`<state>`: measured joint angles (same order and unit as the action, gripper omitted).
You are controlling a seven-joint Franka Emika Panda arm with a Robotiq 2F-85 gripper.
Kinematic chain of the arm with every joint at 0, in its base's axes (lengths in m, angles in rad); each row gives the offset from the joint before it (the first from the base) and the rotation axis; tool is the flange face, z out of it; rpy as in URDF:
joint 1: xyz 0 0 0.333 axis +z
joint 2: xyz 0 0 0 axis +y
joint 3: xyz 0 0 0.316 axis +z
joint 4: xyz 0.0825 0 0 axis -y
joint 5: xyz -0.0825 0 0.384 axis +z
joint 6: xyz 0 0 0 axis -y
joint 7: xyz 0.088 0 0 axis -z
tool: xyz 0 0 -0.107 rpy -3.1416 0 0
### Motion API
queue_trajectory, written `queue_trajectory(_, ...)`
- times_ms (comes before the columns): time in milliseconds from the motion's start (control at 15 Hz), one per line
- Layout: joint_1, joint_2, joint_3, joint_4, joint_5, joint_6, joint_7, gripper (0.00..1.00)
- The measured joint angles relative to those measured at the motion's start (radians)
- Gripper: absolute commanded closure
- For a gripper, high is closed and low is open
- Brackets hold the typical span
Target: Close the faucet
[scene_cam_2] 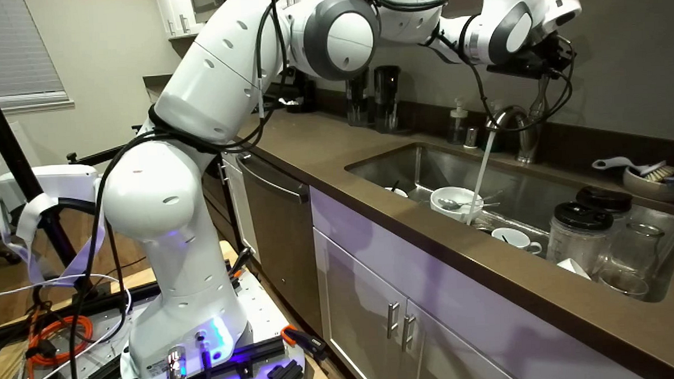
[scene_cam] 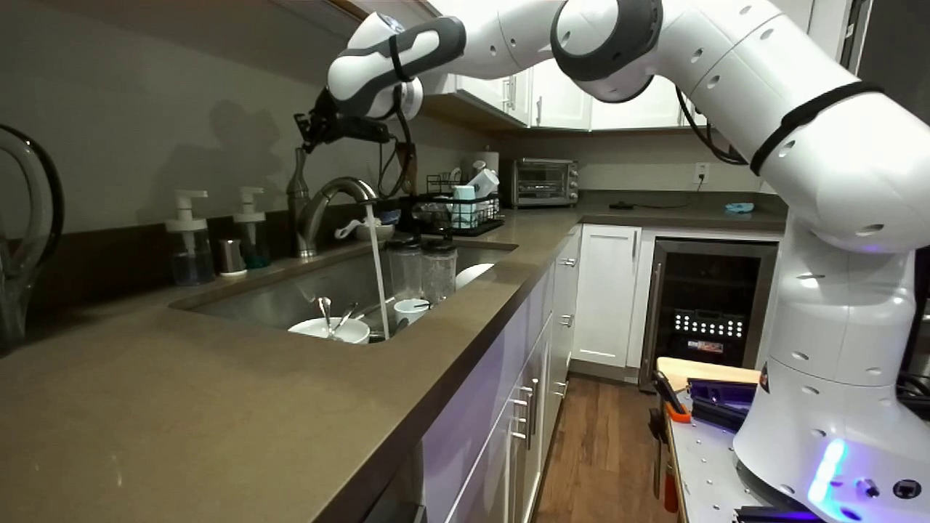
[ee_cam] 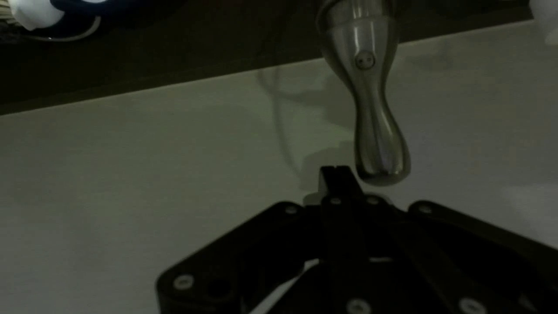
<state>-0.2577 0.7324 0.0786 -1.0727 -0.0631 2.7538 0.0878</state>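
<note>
Nearest in the wrist view, the gripper (ee_cam: 335, 169) has its black fingers (ee_cam: 344, 185) together, just left of the handle end (ee_cam: 383, 163) of the silver faucet (ee_cam: 368, 83); whether they touch it is unclear. Farther off, a pale wall (ee_cam: 152, 183) with soft shadows (ee_cam: 338, 102) meets a dark strip (ee_cam: 174, 56). A brush (ee_cam: 37, 13) is cut off at left, a whitish object (ee_cam: 547, 17) at right.

satiny metal faucet (scene_cam: 314, 211), smooth glossy arm (scene_cam: 843, 174), matt tool (ee_cam: 335, 169), wood-look floor (scene_cam: 603, 450)
</note>
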Motion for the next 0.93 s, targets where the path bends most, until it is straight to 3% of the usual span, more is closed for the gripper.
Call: queue_trajectory(933, 0.007, 0.005, -0.005, 0.0, 0.012, 0.089, 0.014, 0.96)
